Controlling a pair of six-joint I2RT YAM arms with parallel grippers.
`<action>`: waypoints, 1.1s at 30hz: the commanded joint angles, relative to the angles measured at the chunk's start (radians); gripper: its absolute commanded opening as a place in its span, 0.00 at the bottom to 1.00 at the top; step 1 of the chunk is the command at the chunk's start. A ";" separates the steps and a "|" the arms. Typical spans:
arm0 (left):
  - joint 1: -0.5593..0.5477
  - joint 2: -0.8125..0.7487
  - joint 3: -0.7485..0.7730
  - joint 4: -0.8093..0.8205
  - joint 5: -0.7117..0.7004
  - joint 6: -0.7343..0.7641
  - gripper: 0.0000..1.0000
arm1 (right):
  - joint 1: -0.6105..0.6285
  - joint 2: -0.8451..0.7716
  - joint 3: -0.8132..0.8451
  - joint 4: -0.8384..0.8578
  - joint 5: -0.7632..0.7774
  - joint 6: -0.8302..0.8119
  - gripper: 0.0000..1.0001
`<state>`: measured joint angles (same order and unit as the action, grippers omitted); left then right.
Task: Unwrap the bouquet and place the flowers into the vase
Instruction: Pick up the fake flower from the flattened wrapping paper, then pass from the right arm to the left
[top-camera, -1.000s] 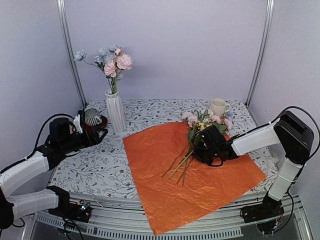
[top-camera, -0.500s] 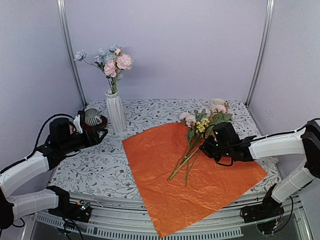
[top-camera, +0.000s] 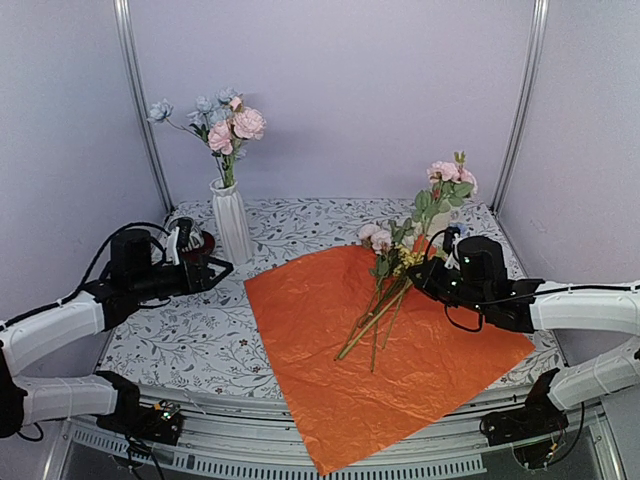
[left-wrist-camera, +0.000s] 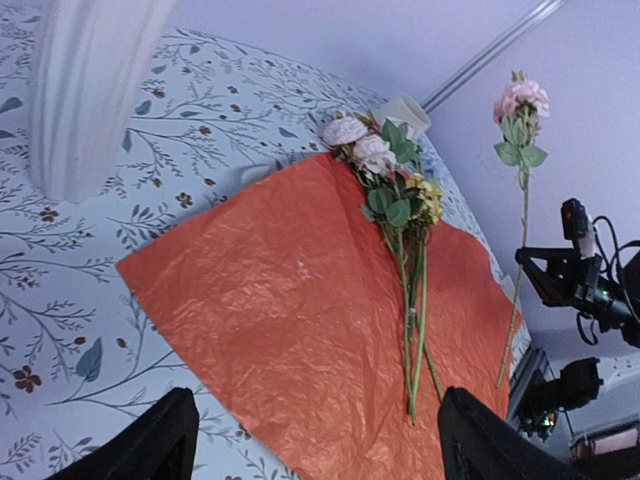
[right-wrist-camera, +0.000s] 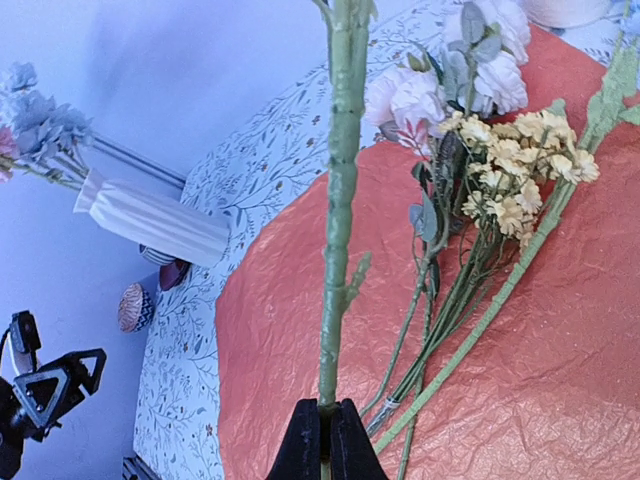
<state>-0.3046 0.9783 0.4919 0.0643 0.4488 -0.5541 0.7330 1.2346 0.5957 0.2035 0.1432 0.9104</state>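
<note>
Floral-print tablecloth (top-camera: 200, 340) with the orange wrapping paper (top-camera: 330, 390) spread flat on it, so the unwrapping looks done.

- Right gripper (right-wrist-camera: 322, 425): jaws pinched tight on one pink-flower stem (top-camera: 440, 205), held clear of the paper at the right side of the table.
- Stem axis is near vertical with the bloom up. The grip sits about midway along the stem. A long tail hangs below the jaws in the left wrist view.
- Vase (top-camera: 231, 222) is at the far left, well apart from the held stem, and already has blooms in it.
- The move is a long leftward carry to the vase, then tail-first into a crowded neck.
- Left gripper (left-wrist-camera: 318, 420): jaws wide, holding nothing. It is the arm nearer the vase.
- Remaining flowers (left-wrist-camera: 405, 250) lie on the paper, stems pointing toward the near edge.
</note>
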 joint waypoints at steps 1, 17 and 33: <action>-0.086 0.018 0.055 0.061 0.064 -0.005 0.85 | 0.016 -0.072 -0.054 0.181 -0.091 -0.174 0.02; -0.492 0.080 0.103 0.396 -0.054 -0.048 0.83 | 0.309 0.025 0.034 0.453 -0.321 -0.505 0.02; -0.609 0.167 0.167 0.528 -0.079 0.012 0.64 | 0.405 0.190 0.176 0.459 -0.361 -0.560 0.02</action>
<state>-0.8986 1.1339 0.6334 0.5488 0.3794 -0.5655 1.1275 1.4101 0.7357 0.6315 -0.2020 0.3752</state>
